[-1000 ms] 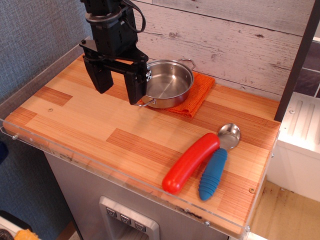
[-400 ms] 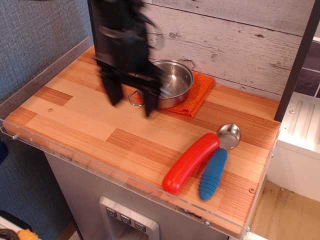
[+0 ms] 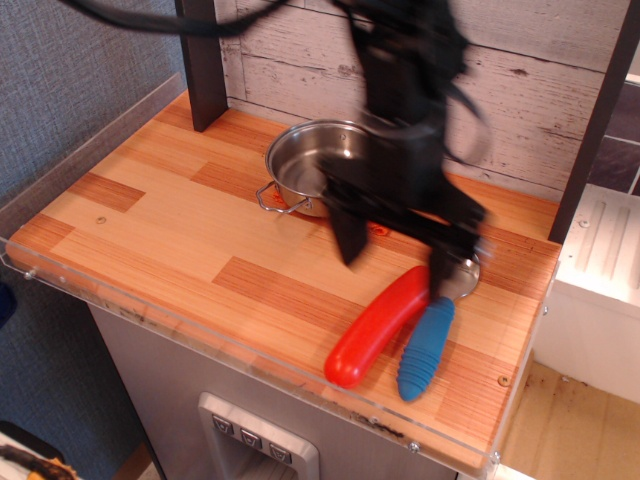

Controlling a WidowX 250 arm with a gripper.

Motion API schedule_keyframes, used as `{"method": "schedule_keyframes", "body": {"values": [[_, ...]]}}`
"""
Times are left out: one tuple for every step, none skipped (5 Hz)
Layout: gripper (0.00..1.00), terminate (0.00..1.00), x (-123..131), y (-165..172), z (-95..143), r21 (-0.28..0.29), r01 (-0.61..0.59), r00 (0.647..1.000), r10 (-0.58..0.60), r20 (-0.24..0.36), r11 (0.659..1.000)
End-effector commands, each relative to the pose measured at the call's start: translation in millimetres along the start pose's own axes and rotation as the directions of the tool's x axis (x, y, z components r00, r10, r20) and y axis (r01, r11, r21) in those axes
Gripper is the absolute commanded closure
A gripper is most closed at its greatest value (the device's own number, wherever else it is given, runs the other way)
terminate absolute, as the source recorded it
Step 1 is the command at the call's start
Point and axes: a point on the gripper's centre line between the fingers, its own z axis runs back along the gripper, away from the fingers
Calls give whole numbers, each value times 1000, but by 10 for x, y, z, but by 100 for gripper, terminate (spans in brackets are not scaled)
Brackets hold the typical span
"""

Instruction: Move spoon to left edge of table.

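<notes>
The end effector [image 3: 395,255] is smeared by motion blur over the right half of the surface [image 3: 160,225]; two dark fingers [image 3: 348,232] are seen hanging down well apart, so it is spread and nothing is pinched. Finger outlines are soft and the tips cannot be made out sharply. The arm above is cut off by the top edge of the frame.

The spoon [image 3: 428,343] is found near the front right corner of the surface, blue ribbed handle pointing to the front edge, metal bowl toward the back. The bowl is partly hidden behind the right finger; part of the metal is seen. Whether the finger touches the spoon cannot be told.

A red sausage-shaped object [image 3: 380,325] is laid just beside the handle on its left, roughly parallel, seemingly touching it. Its upper end is close below the blurred fingers.

A steel pan [image 3: 305,165] is seen near the back edge, its right side covered by the arm. An orange cloth [image 3: 378,229] under it is almost wholly hidden; only a small patch shows between the fingers.

A dark upright post [image 3: 205,65] stands at the back left of the surface. The clear rim [image 3: 110,300] is seen along the front edge.
</notes>
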Motion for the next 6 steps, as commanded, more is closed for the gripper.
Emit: {"method": "schedule_keyframes", "body": {"values": [[0,0,37,-368,-323,11,37,999,-37,12,999],[0,0,119,-330,-591,46,13,1000,-13,-14,999],[0,0,198,-261,-739,69,7,999,-4,-42,998],[0,0,229,-234,-786,68,8,999,-5,-50,998],[0,0,228,-240,-765,66,20,998,-16,-56,998],[100,0,208,-232,-769,48,21,999,-19,-50,999]]}}
